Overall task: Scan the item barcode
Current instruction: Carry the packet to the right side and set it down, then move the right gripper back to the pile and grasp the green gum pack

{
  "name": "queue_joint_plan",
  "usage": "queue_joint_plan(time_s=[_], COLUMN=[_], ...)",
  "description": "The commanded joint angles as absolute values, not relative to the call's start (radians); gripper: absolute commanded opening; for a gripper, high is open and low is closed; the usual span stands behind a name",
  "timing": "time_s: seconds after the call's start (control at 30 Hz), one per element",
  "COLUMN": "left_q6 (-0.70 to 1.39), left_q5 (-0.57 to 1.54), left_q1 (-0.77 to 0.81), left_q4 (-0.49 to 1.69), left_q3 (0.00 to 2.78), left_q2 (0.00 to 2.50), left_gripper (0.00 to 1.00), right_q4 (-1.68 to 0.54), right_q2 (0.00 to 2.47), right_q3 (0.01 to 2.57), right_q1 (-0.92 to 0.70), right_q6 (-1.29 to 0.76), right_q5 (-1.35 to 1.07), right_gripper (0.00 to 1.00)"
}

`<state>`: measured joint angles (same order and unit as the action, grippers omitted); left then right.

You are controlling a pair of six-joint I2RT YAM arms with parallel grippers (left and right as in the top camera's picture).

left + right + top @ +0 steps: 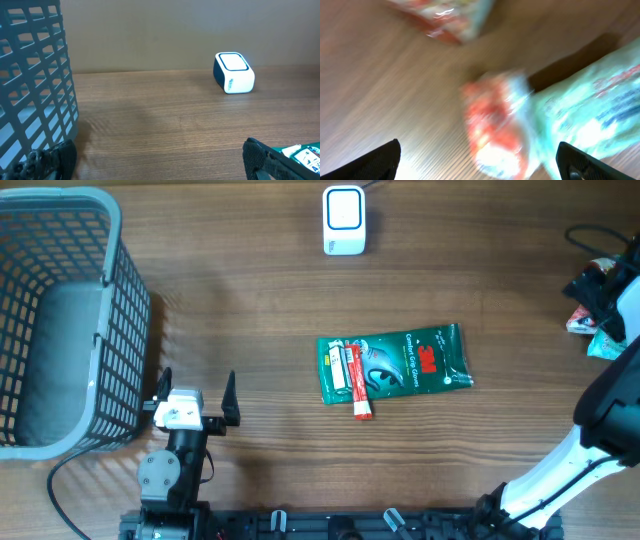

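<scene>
Right gripper (477, 167): fingers spread wide, nothing held; hanging over blurred packets (495, 125), red-and-white and pale green, contact not discernible. From overhead, at far right edge of wooden table (480, 270), arm bent up from near rail. Left gripper (197, 390): jaws fully apart, empty, raised beside grey basket (60, 320), pointing away from base. 3M gloves packet (395, 363) flat mid-table, between both grippers, well apart from each; red-and-white stick pack (358, 385) across its left end. White barcode scanner (344, 220) at far edge, beyond gloves packet.
</scene>
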<state>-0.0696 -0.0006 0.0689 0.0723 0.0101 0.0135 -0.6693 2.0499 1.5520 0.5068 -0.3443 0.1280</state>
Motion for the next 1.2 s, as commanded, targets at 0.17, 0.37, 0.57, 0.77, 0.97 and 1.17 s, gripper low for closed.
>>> queue_joint_plan(time_s=[0.17,0.37,0.57,0.77,0.97,1.17], left_q6=[-0.064,-0.064,-0.064,-0.064,-0.064,-0.064], left_q5=[0.015,0.015,0.015,0.015,0.015,0.015], left_q1=[0.065,0.065,0.065,0.065,0.065,0.065], left_q4=[0.075,0.075,0.075,0.075,0.075,0.075], left_q3=[0.006,0.006,0.006,0.006,0.006,0.006], left_q2=[0.005,0.005,0.005,0.005,0.005,0.005], left_gripper=[1.00,1.00,1.00,1.00,1.00,1.00], right_q4=[-1.041,-1.242,-1.195,-0.890,-0.766,-0.702], right_q2=[1.707,1.677,1.720,1.758,1.871,1.959], right_q3=[1.628,1.617,1.551,1.337,1.317,1.317], right_q1=[0.326,0.035,-0.306,-0.554,-0.704,-0.746], right_q6=[-0.540,-0.390,-0.342,-0.374,-0.373,-0.366], right_q5=[-0.169,-0.257,-0.258,-0.142,0.160,0.316], right_gripper=[1.00,1.00,0.93,1.00,0.91,0.78])
